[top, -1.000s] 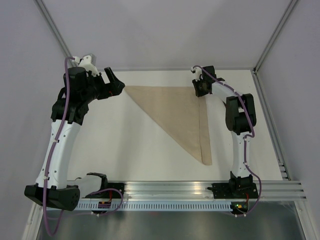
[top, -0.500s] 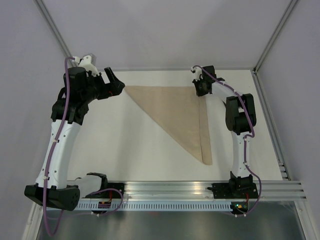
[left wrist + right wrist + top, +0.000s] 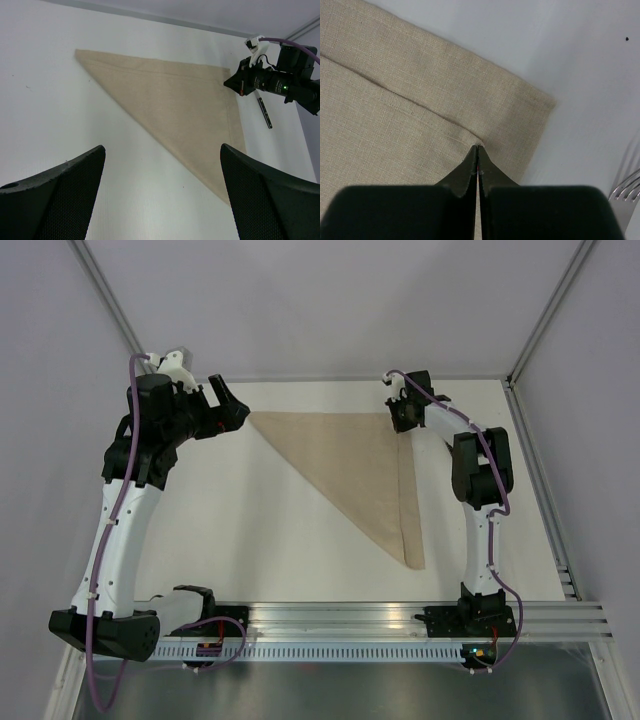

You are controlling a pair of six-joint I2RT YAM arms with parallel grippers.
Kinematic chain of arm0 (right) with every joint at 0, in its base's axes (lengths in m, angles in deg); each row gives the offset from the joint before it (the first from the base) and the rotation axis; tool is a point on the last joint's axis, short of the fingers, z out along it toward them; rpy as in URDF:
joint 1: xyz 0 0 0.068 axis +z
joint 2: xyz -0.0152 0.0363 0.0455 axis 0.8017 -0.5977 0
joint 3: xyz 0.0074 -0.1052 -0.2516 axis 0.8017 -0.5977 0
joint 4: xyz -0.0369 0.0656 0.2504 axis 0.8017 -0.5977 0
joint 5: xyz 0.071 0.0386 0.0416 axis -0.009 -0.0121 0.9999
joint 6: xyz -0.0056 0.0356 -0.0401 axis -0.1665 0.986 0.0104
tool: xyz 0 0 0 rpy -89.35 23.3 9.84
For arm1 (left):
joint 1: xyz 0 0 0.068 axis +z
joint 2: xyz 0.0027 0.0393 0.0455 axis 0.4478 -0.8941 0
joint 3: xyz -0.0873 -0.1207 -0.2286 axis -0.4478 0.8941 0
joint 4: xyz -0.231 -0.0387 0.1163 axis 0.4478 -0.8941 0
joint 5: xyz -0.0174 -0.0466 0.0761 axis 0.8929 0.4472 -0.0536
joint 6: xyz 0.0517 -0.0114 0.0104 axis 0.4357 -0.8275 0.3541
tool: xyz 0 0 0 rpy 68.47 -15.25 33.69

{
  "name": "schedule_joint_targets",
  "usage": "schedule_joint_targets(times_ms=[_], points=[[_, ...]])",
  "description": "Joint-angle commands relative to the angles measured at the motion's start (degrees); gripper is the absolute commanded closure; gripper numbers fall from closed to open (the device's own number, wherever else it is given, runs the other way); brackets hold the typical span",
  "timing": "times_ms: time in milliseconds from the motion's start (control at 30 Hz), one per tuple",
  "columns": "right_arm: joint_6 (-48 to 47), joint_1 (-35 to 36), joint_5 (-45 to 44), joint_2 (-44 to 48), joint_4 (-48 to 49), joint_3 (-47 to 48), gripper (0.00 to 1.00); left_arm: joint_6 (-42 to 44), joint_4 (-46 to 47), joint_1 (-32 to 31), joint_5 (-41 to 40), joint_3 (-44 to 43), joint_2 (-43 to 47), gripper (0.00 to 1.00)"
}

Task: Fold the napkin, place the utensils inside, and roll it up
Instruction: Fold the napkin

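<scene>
Two arms: the left gripper (image 3: 230, 402) sits toward 10 o'clock of the white table (image 3: 250, 535) in the top view, and the right gripper (image 3: 478, 148) sits toward 1 o'clock.
Cloth: the napkin (image 3: 350, 465) lies flat on the table, folded into a triangle. One edge runs along its 12 o'clock side, another runs down its 3 o'clock side, and the tip points toward 5 o'clock. A narrow strip of the lower layer shows along the 3 o'clock edge.
Left end: the jaws are spread wide with nothing between them. It hangs above the table off the napkin's 10 o'clock corner, clear of the cloth.
Right end: the jaws are pressed together at the napkin's 1 o'clock corner, and the tips pinch the corner of the upper layer.
Cutlery: one thin dark utensil (image 3: 265, 112) lies on the bare table below the right gripper in the left wrist view, just clear of the cloth. The fork tines (image 3: 626, 189) show at 4 o'clock in the right wrist view, apart from the napkin.
</scene>
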Motion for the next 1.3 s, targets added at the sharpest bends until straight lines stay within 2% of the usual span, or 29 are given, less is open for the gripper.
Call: schedule_joint_targets(times_ms=[0,233,467,733,1267], points=[[0.89,-0.04,0.91,4.23,-1.51,0.69,0.98,0.36,1.17,0.19,1.62,0.1,-0.12,0.01],[0.9,0.04,1.08,5.38,-1.86,0.16,0.98,0.45,1.17,0.19,1.71,0.1,-0.04,0.01],[1.6,0.04,1.78,1.61,-4.66,4.46,0.87,0.63,1.17,0.19,1.71,0.1,0.23,0.01],[1.6,-0.31,2.66,0.11,-6.6,7.01,0.7,0.8,0.9,0.19,1.53,0.27,0.05,0.01],[0.72,-1.19,3.11,-5.52,-10.03,12.37,0.68,0.72,0.82,0.19,1.45,0.45,-0.21,0.01]])
